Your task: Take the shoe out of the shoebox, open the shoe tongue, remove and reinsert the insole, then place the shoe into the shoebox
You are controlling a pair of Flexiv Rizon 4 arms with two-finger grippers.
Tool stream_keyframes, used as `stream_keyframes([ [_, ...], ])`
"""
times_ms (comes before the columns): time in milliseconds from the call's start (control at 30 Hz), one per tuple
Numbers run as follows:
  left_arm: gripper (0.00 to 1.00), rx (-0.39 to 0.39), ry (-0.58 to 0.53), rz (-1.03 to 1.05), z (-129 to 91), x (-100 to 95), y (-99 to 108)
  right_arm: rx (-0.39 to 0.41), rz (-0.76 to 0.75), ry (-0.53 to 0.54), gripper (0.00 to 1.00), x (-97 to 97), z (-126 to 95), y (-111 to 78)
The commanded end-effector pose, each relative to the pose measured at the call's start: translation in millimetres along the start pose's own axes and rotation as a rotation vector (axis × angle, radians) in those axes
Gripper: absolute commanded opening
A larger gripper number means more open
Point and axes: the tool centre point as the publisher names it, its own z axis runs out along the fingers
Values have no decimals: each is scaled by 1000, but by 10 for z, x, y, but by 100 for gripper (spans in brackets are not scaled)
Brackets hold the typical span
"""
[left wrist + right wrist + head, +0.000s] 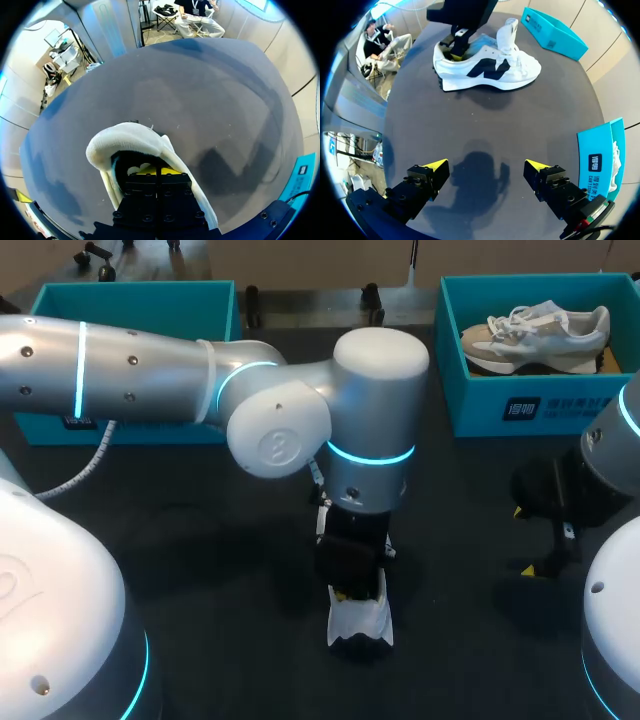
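Observation:
A white shoe (360,620) with a dark side mark lies on the dark table, near the front middle. In the right wrist view the shoe (490,70) shows side on, its tongue (507,32) standing up. My left gripper (350,593) points down into the heel opening, and its yellow tips (152,170) are shut together inside the shoe (125,140). A pale edge lies against the tips; whether it is pinched is hidden. My right gripper (486,164) hangs open over bare table, well apart from the shoe, and appears at the right (522,540) in the head view.
A teal shoebox (520,405) at the back right holds a second pale shoe (535,335). Another teal box (130,300) stands at the back left, partly behind my left arm. Bare table lies between the shoe and my right gripper.

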Motion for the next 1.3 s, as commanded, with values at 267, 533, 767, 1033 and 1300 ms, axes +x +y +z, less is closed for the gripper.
stream_keyframes([
  [267,0,-59,-21,-85,222,13,41,0,-1,-2,100,14,-4,-4],
  [533,0,-143,-92,-146,-120,-5,-9,0,-1,-2,100,14,-4,-4],
  [767,0,-49,-114,-121,-199,-69,22,0,-1,-2,100,14,-4,-4],
  [1033,0,-34,-42,-107,52,-146,37,0,-1,-2,100,14,-4,-4],
  [1300,0,-100,0,-123,232,-133,38,0,-1,-2,100,14,-4,-4],
])
